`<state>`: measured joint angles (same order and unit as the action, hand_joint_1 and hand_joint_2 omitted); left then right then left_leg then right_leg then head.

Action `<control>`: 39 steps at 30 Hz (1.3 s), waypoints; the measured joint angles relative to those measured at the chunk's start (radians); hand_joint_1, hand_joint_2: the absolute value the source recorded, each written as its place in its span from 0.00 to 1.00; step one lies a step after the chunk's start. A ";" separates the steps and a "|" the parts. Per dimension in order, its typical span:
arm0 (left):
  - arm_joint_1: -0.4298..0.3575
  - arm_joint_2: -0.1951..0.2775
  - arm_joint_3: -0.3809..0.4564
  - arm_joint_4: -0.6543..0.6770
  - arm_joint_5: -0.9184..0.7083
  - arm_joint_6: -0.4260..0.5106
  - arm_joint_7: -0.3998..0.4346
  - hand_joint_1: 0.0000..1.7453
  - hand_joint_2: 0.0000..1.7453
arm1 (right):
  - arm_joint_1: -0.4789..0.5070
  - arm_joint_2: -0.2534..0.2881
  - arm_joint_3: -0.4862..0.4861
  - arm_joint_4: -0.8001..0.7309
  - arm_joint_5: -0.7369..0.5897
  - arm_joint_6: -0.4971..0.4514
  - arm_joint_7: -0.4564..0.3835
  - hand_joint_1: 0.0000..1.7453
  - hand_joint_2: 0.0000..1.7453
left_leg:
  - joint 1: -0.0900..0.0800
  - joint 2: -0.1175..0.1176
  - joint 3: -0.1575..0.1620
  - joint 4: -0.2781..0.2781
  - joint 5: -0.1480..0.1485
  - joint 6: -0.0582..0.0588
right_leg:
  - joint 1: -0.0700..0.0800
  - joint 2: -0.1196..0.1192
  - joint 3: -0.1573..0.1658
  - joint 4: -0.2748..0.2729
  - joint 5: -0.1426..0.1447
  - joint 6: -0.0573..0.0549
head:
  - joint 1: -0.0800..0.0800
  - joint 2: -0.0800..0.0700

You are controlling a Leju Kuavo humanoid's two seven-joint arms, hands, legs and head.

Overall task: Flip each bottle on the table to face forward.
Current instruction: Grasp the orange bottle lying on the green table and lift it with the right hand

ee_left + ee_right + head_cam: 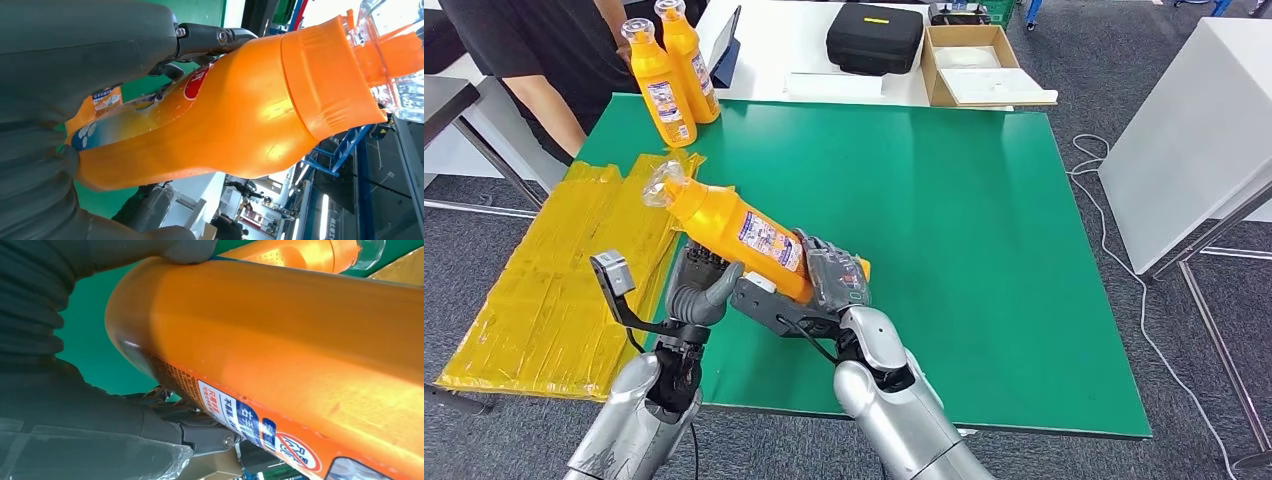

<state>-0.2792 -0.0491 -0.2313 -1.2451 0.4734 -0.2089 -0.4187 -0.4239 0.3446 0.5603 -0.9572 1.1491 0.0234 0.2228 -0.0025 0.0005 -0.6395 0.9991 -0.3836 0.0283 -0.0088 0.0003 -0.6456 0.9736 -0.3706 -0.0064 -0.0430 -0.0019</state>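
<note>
Orange glossy bottle (744,232) tilted | right robot hand (834,272) grips base | left robot hand (702,283) cups underside

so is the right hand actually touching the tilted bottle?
Touching. In the head view the right hand wraps the base of the tilted bottle; the right wrist view shows its grey thumb pressed against the orange body.

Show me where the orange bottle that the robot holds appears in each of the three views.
Head view: the held orange bottle lies tilted at centre-left, cap up-left.
Left wrist view: the bottle crosses the middle, clear cap at the upper right.
Right wrist view: its body spans the picture.
Shared landmark: the green table.
</note>
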 joint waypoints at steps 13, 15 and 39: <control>-0.002 0.022 0.011 -0.036 -0.036 0.097 -0.007 0.00 1.00 | -0.019 0.017 0.178 0.119 -0.116 -0.030 0.031 1.00 1.00 | 0.000 0.001 0.000 0.000 0.000 0.000 | 0.000 0.001 -0.001 0.000 0.000 0.000 | 0.000 0.000; -0.001 0.024 0.024 -0.040 -0.061 0.119 -0.011 0.00 1.00 | -0.027 0.017 0.233 0.144 -0.144 -0.043 0.037 1.00 1.00 | 0.000 0.001 0.000 0.000 0.000 0.000 | 0.000 0.001 -0.001 0.000 0.000 0.000 | 0.000 0.000; -0.053 0.023 0.093 0.043 -0.149 0.149 -0.072 1.00 1.00 | -0.157 0.001 0.453 0.235 -0.289 -0.036 0.039 1.00 1.00 | 0.000 0.001 0.000 0.000 0.000 0.000 | 0.000 0.001 -0.002 0.000 0.000 0.000 | 0.000 0.000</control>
<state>-0.3325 -0.0263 -0.1383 -1.2017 0.3244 -0.0597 -0.4912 -0.5811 0.3459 1.0132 -0.7224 0.8599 -0.0122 0.2617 -0.0030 0.0016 -0.6395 0.9994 -0.3836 0.0281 -0.0086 0.0015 -0.6475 0.9735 -0.3705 -0.0065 -0.0431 -0.0019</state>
